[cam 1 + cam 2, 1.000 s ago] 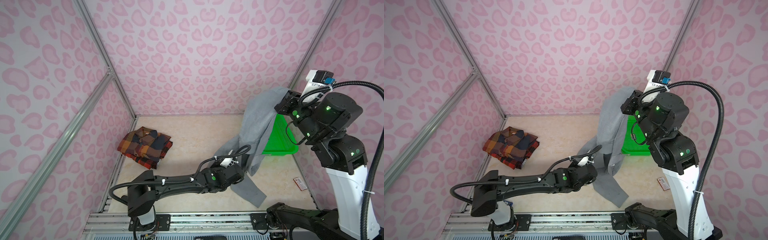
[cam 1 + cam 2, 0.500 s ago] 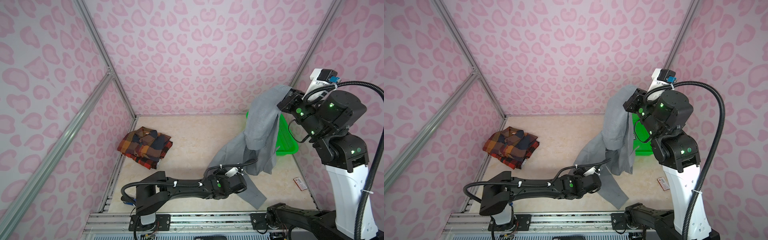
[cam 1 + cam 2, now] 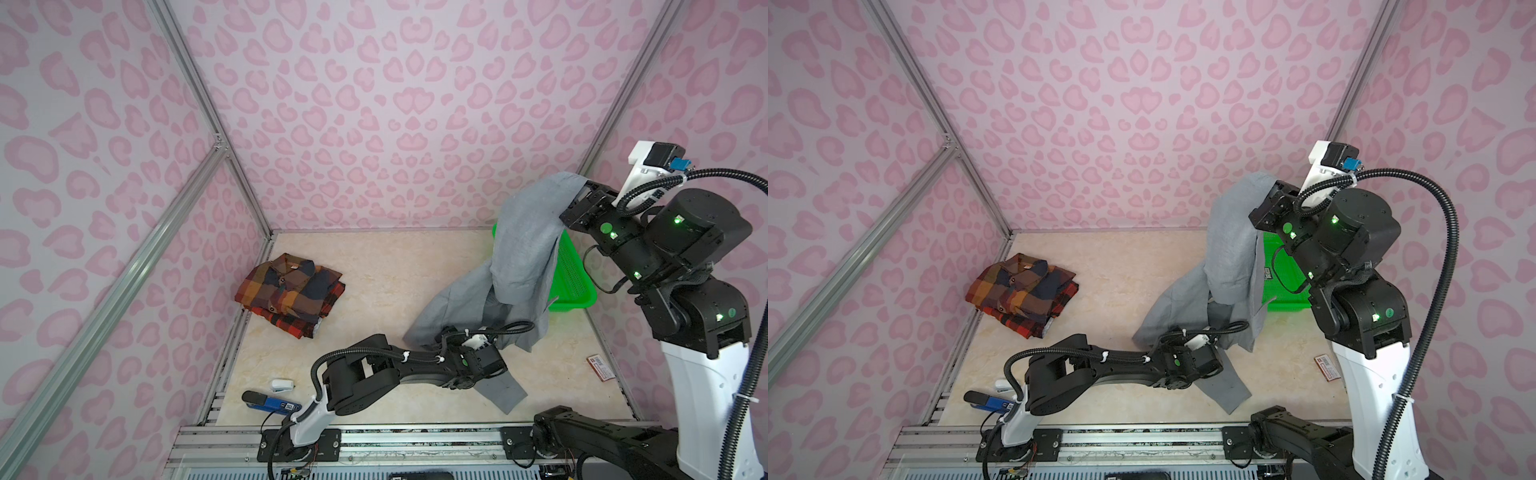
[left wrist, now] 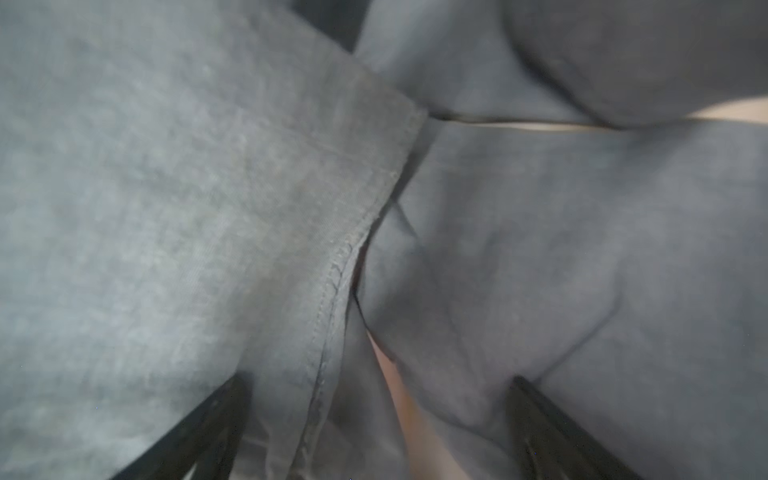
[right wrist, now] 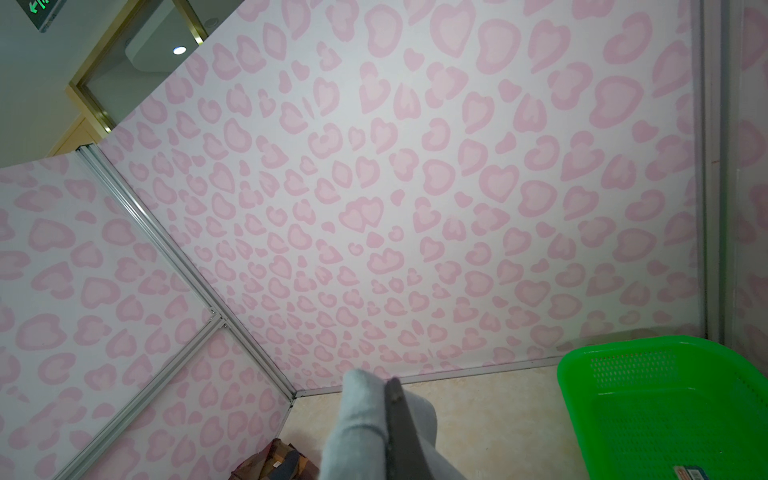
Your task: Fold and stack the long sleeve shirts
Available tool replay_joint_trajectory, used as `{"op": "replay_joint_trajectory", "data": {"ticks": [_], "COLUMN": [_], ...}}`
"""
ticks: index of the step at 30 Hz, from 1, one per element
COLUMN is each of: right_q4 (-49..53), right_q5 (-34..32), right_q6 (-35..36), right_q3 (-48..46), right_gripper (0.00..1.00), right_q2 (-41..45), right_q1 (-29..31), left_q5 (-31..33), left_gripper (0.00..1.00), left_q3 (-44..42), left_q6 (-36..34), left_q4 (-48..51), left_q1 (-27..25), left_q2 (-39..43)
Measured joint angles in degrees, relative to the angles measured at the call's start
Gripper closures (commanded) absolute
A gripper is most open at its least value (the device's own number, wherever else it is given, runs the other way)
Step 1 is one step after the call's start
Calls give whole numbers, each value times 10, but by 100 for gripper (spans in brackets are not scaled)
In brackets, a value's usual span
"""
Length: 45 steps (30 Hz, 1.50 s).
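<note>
R fingers (image 5: 393,419) pinch gray shirt (image 3: 523,249); L fingers (image 4: 195,432) apart

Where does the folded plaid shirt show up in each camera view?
Both top views: plaid shirt lies folded on the left of the table.
Left wrist: not in it.
Right wrist: a corner shows beside the gray shirt.
Shared landmark: the gray shirt, in all four.

Tabletop layout, both top views

Folded shirt (image 3: 291,293) lies on the table (image 3: 390,266), left of centre; hanging shirt (image 3: 523,249) right of centre, draped from the right gripper (image 3: 582,195) at upper right down onto the table, in front of the basket (image 3: 575,282); left gripper (image 4: 378,382) low centre, against its lower folds; small card (image 3: 599,366) near the right edge.
</note>
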<state>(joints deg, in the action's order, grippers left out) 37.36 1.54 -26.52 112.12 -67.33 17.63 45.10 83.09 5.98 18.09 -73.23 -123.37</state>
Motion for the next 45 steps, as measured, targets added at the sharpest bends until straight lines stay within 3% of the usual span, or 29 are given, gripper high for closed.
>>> {"op": "replay_joint_trajectory", "data": {"ticks": [4,7,9,10,15,26,27,29,31,33,34,39,45], "right_q4": [0,1,2,2,-1,-2,-2,-3,-6,-7,-7,-7,-6], "right_q5": [3,10,13,17,32,29,26,30,35,42,43,48,49], "right_q6": [-1,-3,-3,-3,-7,2,1,-2,-9,-11,-11,-15,-18], "right_q3": [-5,-10,-11,-12,-30,-64,-65,-65,-64,-63,-61,-48,-43], "right_gripper": [100,100,100,100,100,100,100,100,100,100,100,100,100], "right_q2": [7,14,16,18,31,48,48,46,41,36,33,31,30], "right_q1": [0,0,0,0,0,-2,-2,-3,-4,-4,-4,-4,-3], "left_q5": [14,25,32,31,31,21,10,-20,-48,-57,-59,-40,48], "left_gripper": [35,62,88,95,96,96,88,53,42,23,1,3,3], "left_q3": [0,-1,-6,-10,-25,-98,-104,-122,-136,-138,-138,-87,28], "left_q6": [-7,-12,-20,-21,-29,-17,-13,-9,-12,-26,-33,-40,10], "left_q4": [-3,-10,-21,-27,-36,-87,-89,-97,-105,-113,-125,-144,-150], "left_q1": [22,34,42,49,87,91,91,86,75,58,47,10,7], "left_q2": [-9,-9,-9,-7,30,234,243,256,256,246,238,167,80]}}
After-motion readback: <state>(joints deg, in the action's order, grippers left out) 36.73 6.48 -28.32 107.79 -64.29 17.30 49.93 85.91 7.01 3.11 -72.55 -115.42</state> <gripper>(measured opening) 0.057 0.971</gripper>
